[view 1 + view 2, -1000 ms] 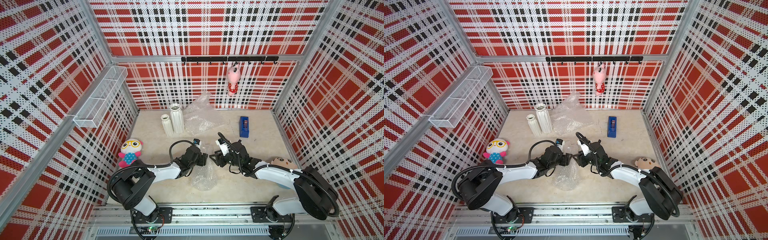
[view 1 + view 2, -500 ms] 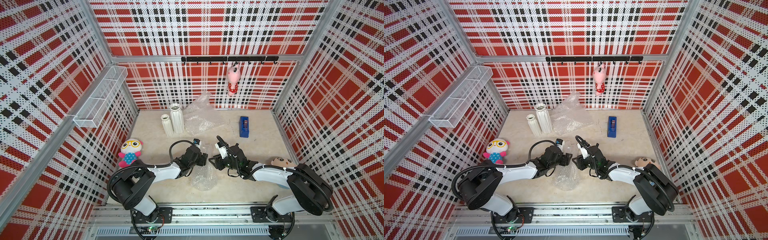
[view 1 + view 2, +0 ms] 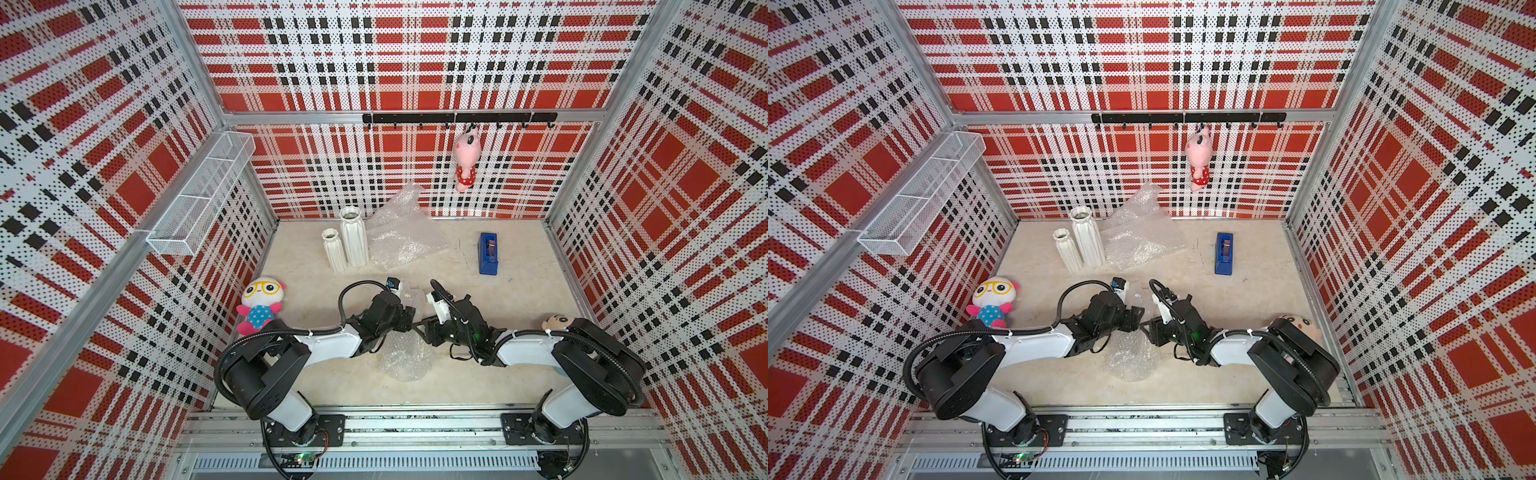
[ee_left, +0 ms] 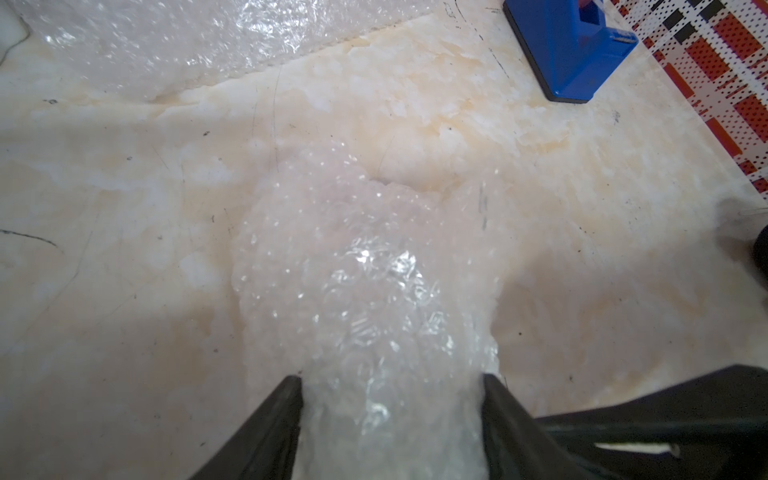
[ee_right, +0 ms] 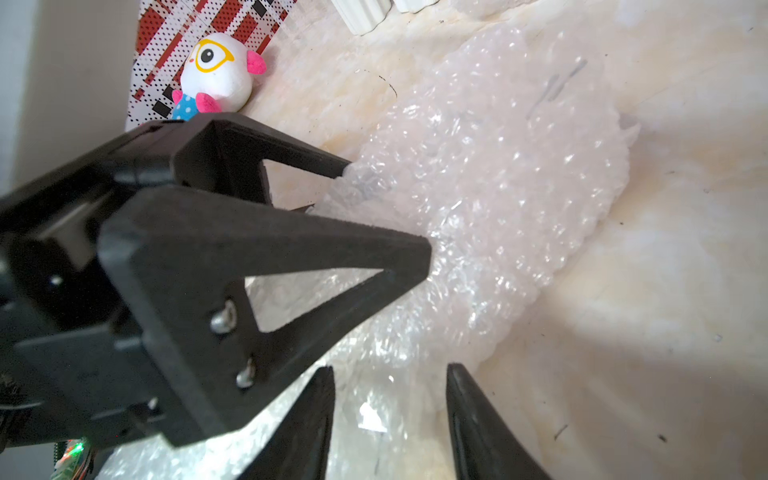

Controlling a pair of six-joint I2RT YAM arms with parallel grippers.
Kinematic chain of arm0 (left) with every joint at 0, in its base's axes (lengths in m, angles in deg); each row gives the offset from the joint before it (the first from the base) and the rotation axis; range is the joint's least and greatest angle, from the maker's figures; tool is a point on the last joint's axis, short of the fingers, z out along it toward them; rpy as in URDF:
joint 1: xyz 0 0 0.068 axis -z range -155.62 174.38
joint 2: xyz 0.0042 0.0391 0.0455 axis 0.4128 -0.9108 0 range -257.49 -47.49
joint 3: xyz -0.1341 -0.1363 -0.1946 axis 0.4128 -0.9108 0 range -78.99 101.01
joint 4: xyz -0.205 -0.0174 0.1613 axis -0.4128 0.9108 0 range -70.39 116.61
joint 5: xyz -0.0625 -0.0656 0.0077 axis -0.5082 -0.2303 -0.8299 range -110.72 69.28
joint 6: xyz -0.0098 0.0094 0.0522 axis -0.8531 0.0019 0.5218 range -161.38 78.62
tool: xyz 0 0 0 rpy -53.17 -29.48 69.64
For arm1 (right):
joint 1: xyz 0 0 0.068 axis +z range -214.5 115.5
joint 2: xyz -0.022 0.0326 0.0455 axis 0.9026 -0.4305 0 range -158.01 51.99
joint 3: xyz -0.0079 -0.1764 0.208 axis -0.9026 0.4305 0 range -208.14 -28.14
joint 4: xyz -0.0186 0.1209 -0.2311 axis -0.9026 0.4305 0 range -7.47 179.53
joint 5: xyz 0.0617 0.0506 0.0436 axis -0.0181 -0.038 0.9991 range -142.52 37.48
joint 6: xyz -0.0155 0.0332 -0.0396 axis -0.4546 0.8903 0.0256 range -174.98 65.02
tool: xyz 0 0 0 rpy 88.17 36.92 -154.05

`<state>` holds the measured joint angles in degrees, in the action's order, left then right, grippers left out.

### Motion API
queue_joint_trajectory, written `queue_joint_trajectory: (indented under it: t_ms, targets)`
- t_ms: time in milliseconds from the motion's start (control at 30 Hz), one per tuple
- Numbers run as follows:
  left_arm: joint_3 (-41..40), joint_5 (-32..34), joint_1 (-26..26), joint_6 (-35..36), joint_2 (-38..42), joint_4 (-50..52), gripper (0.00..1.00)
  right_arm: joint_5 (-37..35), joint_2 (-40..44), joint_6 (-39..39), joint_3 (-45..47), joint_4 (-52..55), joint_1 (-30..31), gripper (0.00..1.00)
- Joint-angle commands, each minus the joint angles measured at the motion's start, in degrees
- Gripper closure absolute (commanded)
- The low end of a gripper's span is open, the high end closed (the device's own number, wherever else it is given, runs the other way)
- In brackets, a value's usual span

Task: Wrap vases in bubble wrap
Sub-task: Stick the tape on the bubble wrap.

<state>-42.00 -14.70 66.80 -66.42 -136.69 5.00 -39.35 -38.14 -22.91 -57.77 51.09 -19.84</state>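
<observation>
A white wire basket [image 3: 199,199], divided into three compartments, was seen fixed to the left wall. Two white ribbed vases were counted at the back left of the table [image 3: 519,291]: the short vase [image 3: 334,249] was stood upright just beside the tall vase [image 3: 353,239], and what lay inside them could not be made out. Two pieces of bubble wrap were counted. A loose sheet [image 3: 405,237] was heaped beside the tall vase against the back wall, and a rolled bundle [image 4: 365,270] was laid near the front, between the two arms. Whether a vase was enclosed in that bundle could not be told. The bundle was clamped around its middle by the left gripper [image 4: 390,378], a finger pressed on each side. The right gripper [image 5: 388,368] was held with its fingers apart and wrap between them; whether it was pinched there could not be told. One blue tape dispenser [image 3: 488,253] was set well to the right. Three soft toys were counted: one with glasses [image 3: 259,301] by the left wall, one pink [image 3: 465,166] hung on the hook rail [image 3: 415,118], and one [image 3: 559,322] behind the right arm.
</observation>
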Motion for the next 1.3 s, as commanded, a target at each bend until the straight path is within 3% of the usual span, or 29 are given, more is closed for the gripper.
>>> queue_joint_trajectory:
  t_ms: [0, 100, 300, 567, 767, 933, 1267]
  targets:
    - [-1.0, -0.7, 0.1, 0.9, -1.5, 4.8, 0.33, 2.4, -2.1, 4.7, 2.0, -7.1, 1.7, 0.5]
    - [-1.1, -0.7, 0.1, 0.7, -1.4, 4.8, 0.33, 3.5, -2.4, 7.2, 3.9, -12.4, 2.1, 0.49]
    - [-1.3, -0.5, 0.2, 0.6, -1.3, 4.8, 0.33, 2.7, 0.9, 6.1, 3.7, -10.9, 3.1, 0.45]
    - [-1.2, -0.4, 0.2, 0.7, -1.3, 4.8, 0.33, 1.3, 2.5, 3.1, 3.4, -6.6, 4.0, 0.39]
    - [-1.2, -0.4, 0.2, 0.7, -1.1, 5.1, 0.33, -4.3, 11.0, -2.4, 3.3, 2.3, 2.7, 0.35]
    - [-1.0, -0.3, 0.2, 0.6, -1.2, 5.1, 0.33, -3.8, 11.7, -3.0, 2.6, 4.3, 0.9, 0.44]
    - [-1.0, -0.3, 0.4, 0.4, -0.6, 5.3, 0.33, 1.1, 3.2, -0.8, 1.4, -2.7, 0.2, 0.63]
